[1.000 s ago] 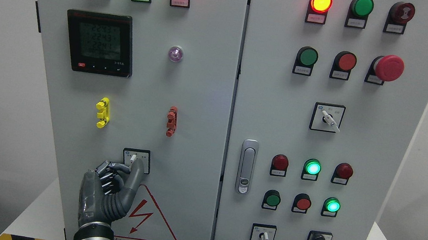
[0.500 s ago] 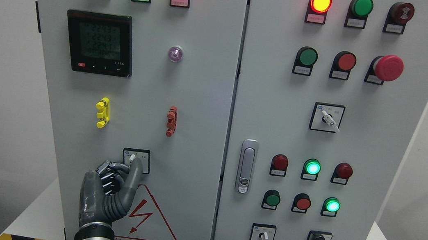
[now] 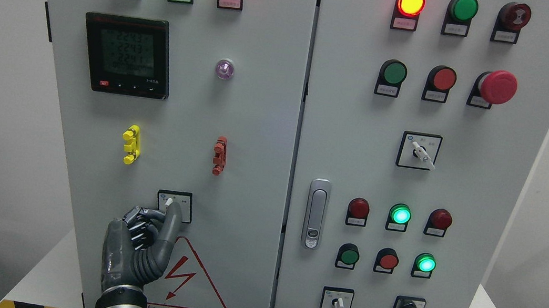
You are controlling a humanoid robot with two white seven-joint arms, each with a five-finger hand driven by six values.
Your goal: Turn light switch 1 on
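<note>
Low on the cabinet's left door sits a small rotary switch (image 3: 174, 206) on a square black-framed plate. Its white lever leans up and to the left. My left hand (image 3: 162, 214) comes up from the bottom edge and is at that switch. The grey thumb lies over the knob's right side, and the curled fingers (image 3: 140, 217) press in from the left, so the knob is pinched between them and mostly hidden. My right hand is out of view.
A yellow clip (image 3: 130, 144) and a red clip (image 3: 219, 155) stick out above the switch. The door handle (image 3: 316, 213) is to the right. More selector switches (image 3: 338, 301) and lit buttons fill the right door. A red warning triangle (image 3: 188, 283) is to the right of my hand.
The thumb has shifted slightly left across the knob, and the white lever has tipped a little further left. The arm has stayed in place.
</note>
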